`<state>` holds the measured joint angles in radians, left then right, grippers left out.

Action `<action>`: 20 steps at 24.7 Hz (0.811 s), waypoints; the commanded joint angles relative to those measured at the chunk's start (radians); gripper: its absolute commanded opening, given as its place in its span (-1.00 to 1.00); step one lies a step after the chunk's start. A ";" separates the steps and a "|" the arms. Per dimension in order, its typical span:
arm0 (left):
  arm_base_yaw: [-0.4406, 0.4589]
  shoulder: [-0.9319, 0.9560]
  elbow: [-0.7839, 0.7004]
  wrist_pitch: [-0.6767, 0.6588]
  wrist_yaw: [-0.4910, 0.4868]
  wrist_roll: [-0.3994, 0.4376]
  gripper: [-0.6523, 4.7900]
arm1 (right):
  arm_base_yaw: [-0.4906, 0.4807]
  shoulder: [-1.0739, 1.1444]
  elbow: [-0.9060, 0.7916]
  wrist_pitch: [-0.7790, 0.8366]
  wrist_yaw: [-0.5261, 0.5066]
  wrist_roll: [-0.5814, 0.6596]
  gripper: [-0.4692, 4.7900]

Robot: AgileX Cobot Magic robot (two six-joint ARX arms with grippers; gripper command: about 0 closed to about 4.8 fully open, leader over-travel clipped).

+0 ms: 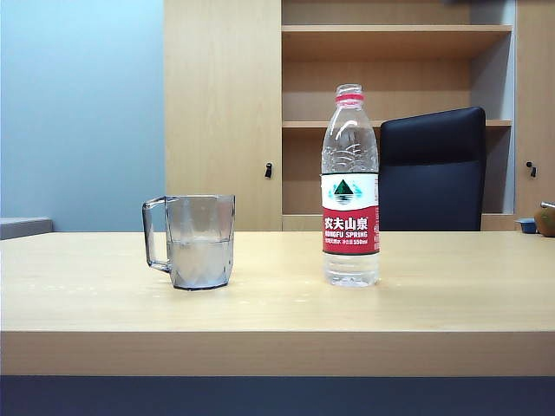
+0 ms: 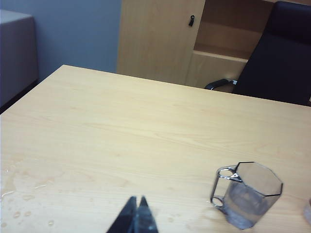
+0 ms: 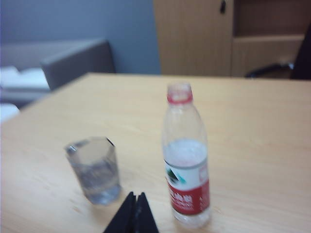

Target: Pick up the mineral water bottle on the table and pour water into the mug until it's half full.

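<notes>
Both hands are off the goods here. The left hand (image 2: 137, 216) has its two dark fingertips pressed together with nothing between them, hovering above the worktop (image 2: 146, 136); the mug (image 2: 247, 194) stands well off to one side of it, upright, handle turned toward the hand's side, with some water (image 2: 240, 206) sitting in the lower part. A few droplets (image 2: 19, 213) are scattered on the wood on the hand's other side. The right hand (image 3: 134, 213) is pinched together too, empty, and it sits above the worktop between the mug (image 3: 95, 170) and the mineral water bottle (image 3: 187, 160), both just beyond its tips, the bottle a bit closer. That view is blurry, so small details are hard to read. From the front camera neither hand shows up at all: just the mug (image 1: 195, 241) and the bottle (image 1: 350, 186) standing upright and apart on the worktop (image 1: 277, 303), bottle capless with the pink ring and only a low level of water (image 1: 351, 270) under the label, mug filled to roughly the halfway mark. A black chair (image 1: 432, 169) sits behind the worktop, in front of the wooden cabinet (image 1: 225, 104).
</notes>
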<state>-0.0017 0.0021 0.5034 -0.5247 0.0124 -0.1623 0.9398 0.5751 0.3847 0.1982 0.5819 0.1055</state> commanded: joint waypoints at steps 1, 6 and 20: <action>0.000 0.002 -0.069 0.067 -0.024 -0.020 -0.78 | 0.092 -0.111 0.004 -0.082 0.058 0.002 -0.86; 0.001 0.002 -0.224 0.227 -0.028 -0.062 -0.78 | 0.294 -0.371 0.004 -0.205 0.093 -0.001 -0.86; 0.000 0.001 -0.393 0.209 -0.054 -0.056 -0.78 | 0.464 -0.574 0.004 -0.435 0.071 -0.002 -0.85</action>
<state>-0.0013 0.0021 0.1081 -0.2512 -0.0460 -0.2192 1.4021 0.0010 0.3851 -0.2443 0.6533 0.1051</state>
